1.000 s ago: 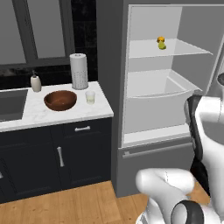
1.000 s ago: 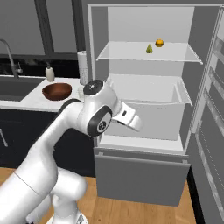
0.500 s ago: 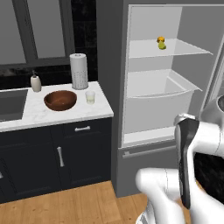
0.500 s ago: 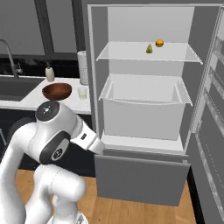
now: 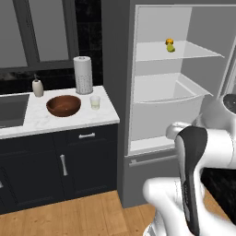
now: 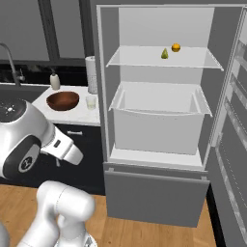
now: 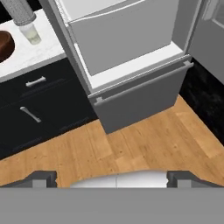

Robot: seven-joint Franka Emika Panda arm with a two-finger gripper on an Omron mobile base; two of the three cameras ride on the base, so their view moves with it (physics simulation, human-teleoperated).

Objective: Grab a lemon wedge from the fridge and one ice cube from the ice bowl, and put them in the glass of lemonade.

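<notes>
In the left base view, the lemon wedge (image 5: 171, 48) is being kept on the upper shelf (image 5: 184, 50) of the open fridge (image 5: 156, 152), beside a small orange fruit (image 5: 169, 41). The ice bowl (image 5: 63, 105) and the glass of lemonade (image 5: 95, 102) are being carried by the worktop (image 5: 50, 120). In the right base view, the lemon wedge (image 6: 164, 53) is being seen on the same shelf. In the hand view, the end effector (image 7: 112, 178) is being pointed at the wooden floor (image 7: 144, 144), the fridge standing beyond its tips and the glass far beyond, to the upper left; the fingertips (image 7: 43, 178) are being held wide apart, gripping nothing.

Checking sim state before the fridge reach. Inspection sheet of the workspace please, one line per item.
Surface: white marble counter over dark cabinets, left of the fridge.
Job's things: fridge open; lemon wedge on its upper shelf; ice bowl and glass of lemonade on the counter, side by side, apart. Ice cube too small to tell.
Clutter: small orange fruit beside the wedge; paper-towel roll; soap dispenser.
Grippers: gripper open, holding nothing, facing the wooden floor below the fridge.
Cables: nothing seen.
Surroundings: sink faucet, wood floor.
</notes>
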